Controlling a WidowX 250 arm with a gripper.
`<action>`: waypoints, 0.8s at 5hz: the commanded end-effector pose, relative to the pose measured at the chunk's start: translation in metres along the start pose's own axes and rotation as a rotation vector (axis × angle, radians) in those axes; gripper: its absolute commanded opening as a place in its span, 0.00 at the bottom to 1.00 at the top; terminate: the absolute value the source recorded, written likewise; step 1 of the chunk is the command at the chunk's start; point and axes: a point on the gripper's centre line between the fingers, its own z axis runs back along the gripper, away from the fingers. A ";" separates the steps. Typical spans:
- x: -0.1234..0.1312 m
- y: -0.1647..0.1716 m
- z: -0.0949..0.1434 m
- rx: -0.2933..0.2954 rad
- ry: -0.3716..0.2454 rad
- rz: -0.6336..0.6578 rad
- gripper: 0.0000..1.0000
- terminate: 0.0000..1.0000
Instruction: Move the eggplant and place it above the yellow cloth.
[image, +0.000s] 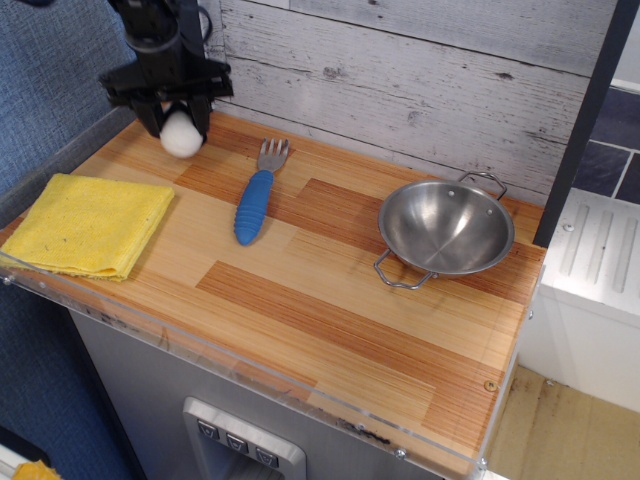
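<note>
The black gripper (178, 118) pinches the white eggplant (181, 136) in its jaws at the table's (330, 300) back left, beyond the yellow cloth (85, 225). A blue-handled fork (257, 195) lies just right; a steel bowl (445, 230) sits well apart.

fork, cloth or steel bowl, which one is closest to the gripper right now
The cloth: its back edge lies just in front of the gripper holding the eggplant. The fork sits farther off, and the steel bowl is farthest.
</note>
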 end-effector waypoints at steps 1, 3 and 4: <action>0.007 -0.004 0.007 -0.003 -0.004 0.019 1.00 0.00; 0.004 0.003 0.015 0.013 -0.022 0.060 1.00 0.00; 0.010 0.007 0.033 0.001 -0.062 0.072 1.00 0.00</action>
